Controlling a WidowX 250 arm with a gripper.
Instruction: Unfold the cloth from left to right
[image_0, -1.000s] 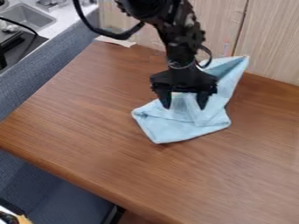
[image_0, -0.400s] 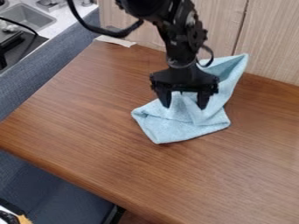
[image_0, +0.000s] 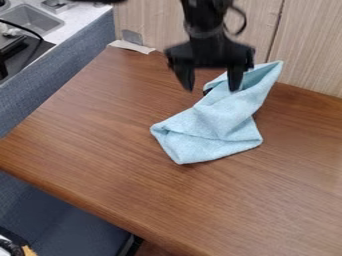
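Light blue cloth (image_0: 217, 122) just right of centre, upper half of the frame, folded over on itself; lower part low on the wooden table (image_0: 133, 165), one blunt corner pointing down the frame, another out to the left, a crease running across between the layers. Upper part narrows and climbs toward the upper right, ending in a peak in front of the pale wood-grain panel (image_0: 310, 47); whether the two touch, cannot tell. Small dark patch (image_0: 207, 91) at the cloth's upper left edge, nature unclear. Black gripper (image_0: 211, 87) hangs over the cloth's upper left side, coming in from the top edge; jaws wide apart, nothing held between them. One fingertip, frame left, shows against bare wood; the other overlaps the cloth in this view, contact uncertain. Farther out: whitish strip (image_0: 131, 47) at the table's back left corner, small grey piece (image_0: 132, 37) just above it. Blue-grey partition (image_0: 53, 87) slants down along the left side. Beyond it, upper left, a sink (image_0: 37, 20) set in a pale counter (image_0: 83, 19), dark appliance (image_0: 20, 55) at the frame's left edge.
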